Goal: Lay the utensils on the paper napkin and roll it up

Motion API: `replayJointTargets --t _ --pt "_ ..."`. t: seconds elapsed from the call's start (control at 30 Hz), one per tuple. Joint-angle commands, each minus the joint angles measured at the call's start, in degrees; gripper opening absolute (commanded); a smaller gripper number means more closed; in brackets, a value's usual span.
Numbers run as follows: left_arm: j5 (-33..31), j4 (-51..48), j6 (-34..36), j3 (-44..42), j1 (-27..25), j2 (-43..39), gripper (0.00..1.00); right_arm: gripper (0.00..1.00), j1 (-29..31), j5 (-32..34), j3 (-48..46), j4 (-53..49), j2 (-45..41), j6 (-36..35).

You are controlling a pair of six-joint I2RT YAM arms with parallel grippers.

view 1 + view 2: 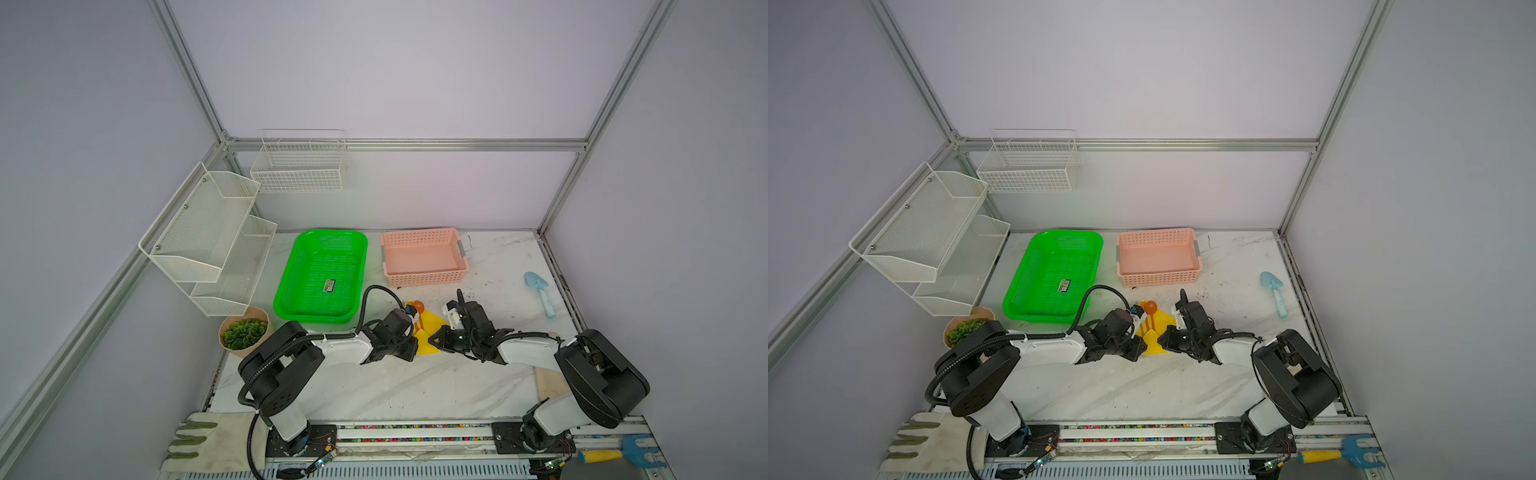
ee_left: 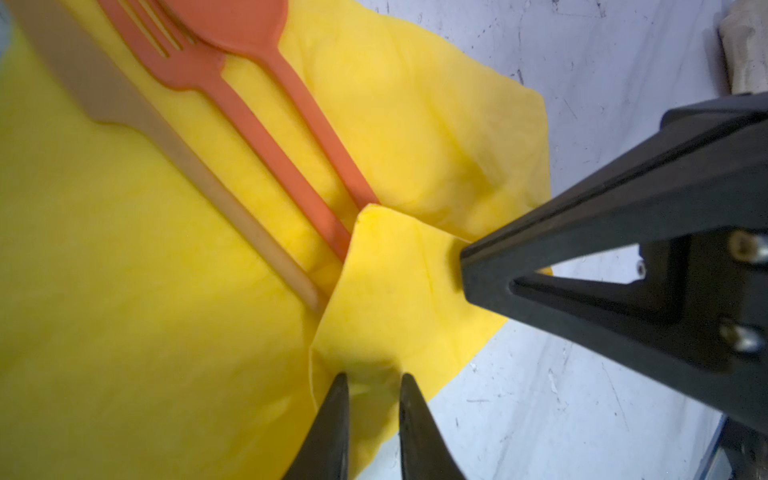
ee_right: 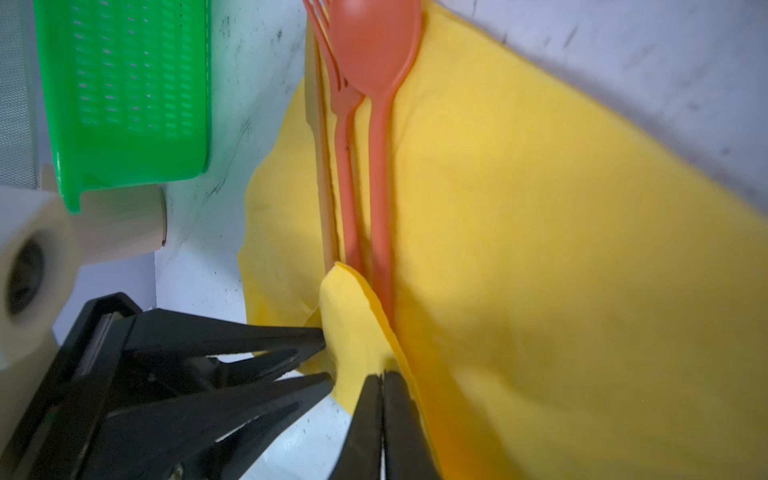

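- Pinching the paper napkin (image 2: 124, 332) by its folded corner, your right jaws are pressed together.
- Your left jaws stand slightly spread, straddling that fold.
- Fork (image 2: 187, 66) and spoon (image 2: 241, 20) lie beyond the jaws, handles under the fold.

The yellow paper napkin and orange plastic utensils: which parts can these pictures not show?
Handle ends of the orange plastic fork and orange plastic spoon: both wrist views, under the yellow paper napkin's folded corner.
Spoon bowl's tip: left wrist view, cut by the edge.
Much of the napkin: both top views, under left gripper and right gripper.
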Motion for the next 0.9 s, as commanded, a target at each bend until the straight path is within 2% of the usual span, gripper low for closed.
replayJointTargets --t 0.0,0.6,0.87 --pt "-0.17 1.0 -0.71 -1.99 0.46 0.29 0.22 0.09 0.16 2.13 1.13 -2.2 0.58 -0.67" --pt "-0.55 -0.63 -0.53 -1.8 0.55 -0.56 0.22 0.1 0.38 5.26 -0.39 -1.88 3.71 -1.45" --pt "-0.54 -0.41 -1.06 -2.25 0.49 -0.83 0.23 0.11 4.24 9.04 3.39 -8.19 -7.03 -1.68"
